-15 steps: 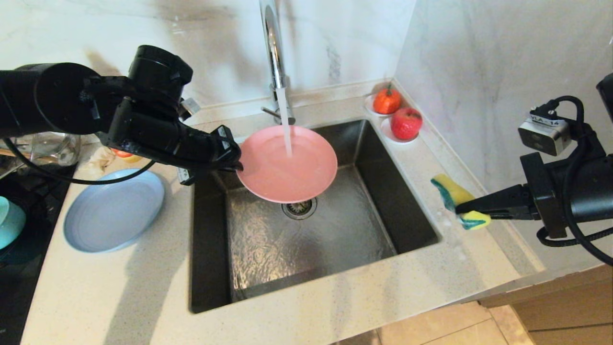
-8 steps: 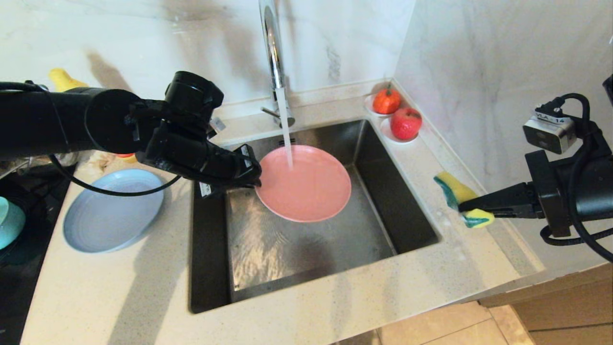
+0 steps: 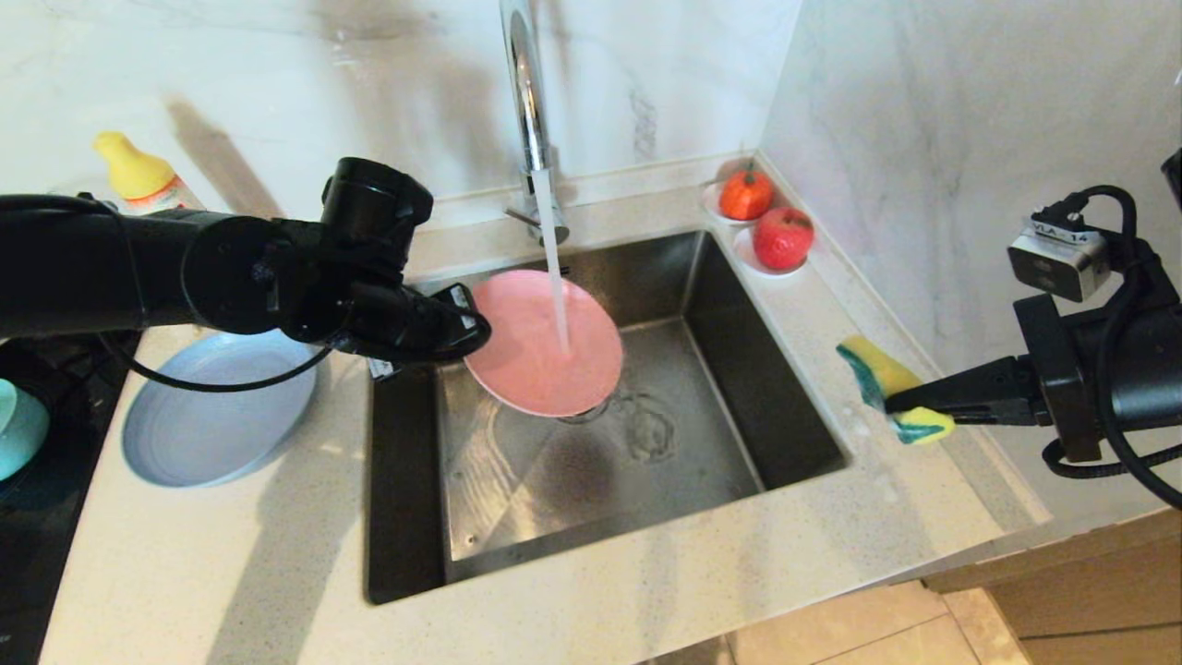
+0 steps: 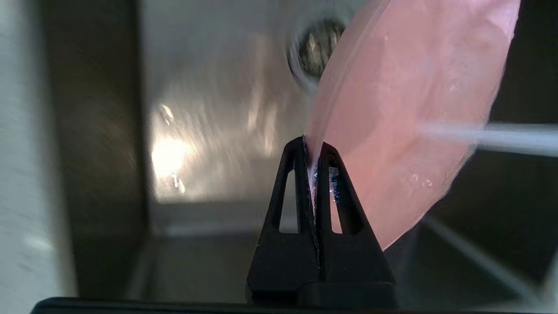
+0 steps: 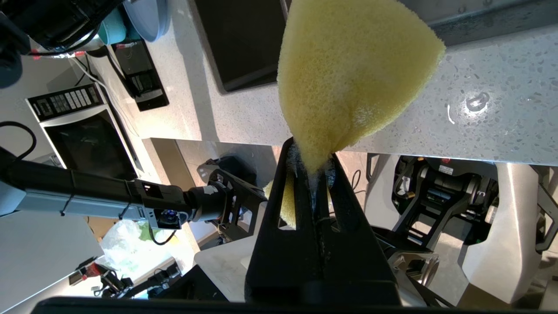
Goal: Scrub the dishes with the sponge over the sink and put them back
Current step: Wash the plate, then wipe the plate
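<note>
My left gripper is shut on the rim of the pink plate. The plate hangs tilted over the steel sink, its face under the water stream from the chrome faucet. The plate partly hides the drain strainer. Over the counter right of the sink, my right gripper is shut on the yellow and green sponge, pinched across its middle. A grey-blue plate lies on the counter left of the sink. A teal bowl shows at the left edge.
A tomato and a red apple sit on small dishes in the back right corner. A yellow-capped bottle stands at the back left wall. Marble walls close the back and right sides.
The left arm swung the pink plate from level to steeply tilted, shifting it right, then back left under the stream. Its wrist rolled. The right gripper and sponge stayed put.
</note>
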{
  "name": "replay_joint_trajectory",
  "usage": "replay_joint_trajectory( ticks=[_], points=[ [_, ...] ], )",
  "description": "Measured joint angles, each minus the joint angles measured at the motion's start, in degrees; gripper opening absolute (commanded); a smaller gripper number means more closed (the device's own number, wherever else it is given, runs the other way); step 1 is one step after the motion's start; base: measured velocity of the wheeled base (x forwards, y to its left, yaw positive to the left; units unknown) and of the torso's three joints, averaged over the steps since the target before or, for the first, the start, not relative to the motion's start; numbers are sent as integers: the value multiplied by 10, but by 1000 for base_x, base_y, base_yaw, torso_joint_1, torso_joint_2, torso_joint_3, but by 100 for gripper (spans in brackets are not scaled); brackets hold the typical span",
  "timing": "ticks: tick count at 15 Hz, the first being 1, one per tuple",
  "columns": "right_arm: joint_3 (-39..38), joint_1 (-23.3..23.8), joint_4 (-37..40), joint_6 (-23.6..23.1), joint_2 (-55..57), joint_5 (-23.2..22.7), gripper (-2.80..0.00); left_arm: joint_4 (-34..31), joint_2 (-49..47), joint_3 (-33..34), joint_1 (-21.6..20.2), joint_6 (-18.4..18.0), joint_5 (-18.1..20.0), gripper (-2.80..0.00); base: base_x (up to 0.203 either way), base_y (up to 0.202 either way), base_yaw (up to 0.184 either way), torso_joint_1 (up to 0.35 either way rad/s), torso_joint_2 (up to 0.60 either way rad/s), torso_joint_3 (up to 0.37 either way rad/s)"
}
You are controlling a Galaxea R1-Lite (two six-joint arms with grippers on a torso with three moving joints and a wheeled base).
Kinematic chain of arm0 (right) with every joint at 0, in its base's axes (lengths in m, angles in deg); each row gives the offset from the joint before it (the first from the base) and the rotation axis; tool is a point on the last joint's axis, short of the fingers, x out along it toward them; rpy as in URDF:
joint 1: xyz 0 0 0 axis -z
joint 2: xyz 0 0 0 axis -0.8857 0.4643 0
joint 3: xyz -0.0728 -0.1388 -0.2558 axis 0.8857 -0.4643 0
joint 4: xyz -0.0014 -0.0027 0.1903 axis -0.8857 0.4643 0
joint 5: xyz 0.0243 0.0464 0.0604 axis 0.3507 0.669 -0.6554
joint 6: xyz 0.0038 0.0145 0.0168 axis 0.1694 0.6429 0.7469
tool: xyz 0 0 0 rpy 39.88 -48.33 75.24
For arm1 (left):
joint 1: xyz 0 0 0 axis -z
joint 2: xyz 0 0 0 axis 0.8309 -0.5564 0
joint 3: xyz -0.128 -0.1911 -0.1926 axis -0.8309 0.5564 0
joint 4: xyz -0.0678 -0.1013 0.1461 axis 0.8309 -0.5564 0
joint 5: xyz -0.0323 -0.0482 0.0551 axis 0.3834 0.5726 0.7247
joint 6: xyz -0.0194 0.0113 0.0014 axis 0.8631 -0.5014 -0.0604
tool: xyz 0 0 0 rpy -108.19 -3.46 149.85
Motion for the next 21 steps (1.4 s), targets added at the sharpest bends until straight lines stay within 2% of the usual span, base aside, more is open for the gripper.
replay_joint_trajectory(
  ticks=[3,5,7,9,13,17,19,21],
  points=[
    [-5,0,0,0,-2,0,-280,34,34,28,-5,-13,-21,-280,0,0,0,0,0,0],
    [-13,0,0,0,-4,1,-280,37,66,35,-15,-40,-39,-280,0,0,0,0,0,0],
    [-19,0,-1,0,-8,1,-280,52,101,46,-24,-85,-61,-280,0,0,0,0,0,0],
    [-28,0,0,0,-13,0,-280,107,138,90,-32,-147,-88,-280,0,0,0,0,0,0],
    [-43,0,0,0,-24,1,-280,303,206,253,-41,-281,-112,-280,0,0,0,0,0,0],
    [-53,1,1,-2,-36,1,-280,566,263,397,-49,-433,-112,-280,0,0,0,0,0,0],
    [-54,1,1,-2,-40,1,-280,649,288,432,-52,-475,-100,-280,0,0,0,0,0,0],
    [-54,0,1,-2,-40,1,-280,687,314,452,-52,-486,-82,-280,0,0,0,0,0,0]
  ],
)
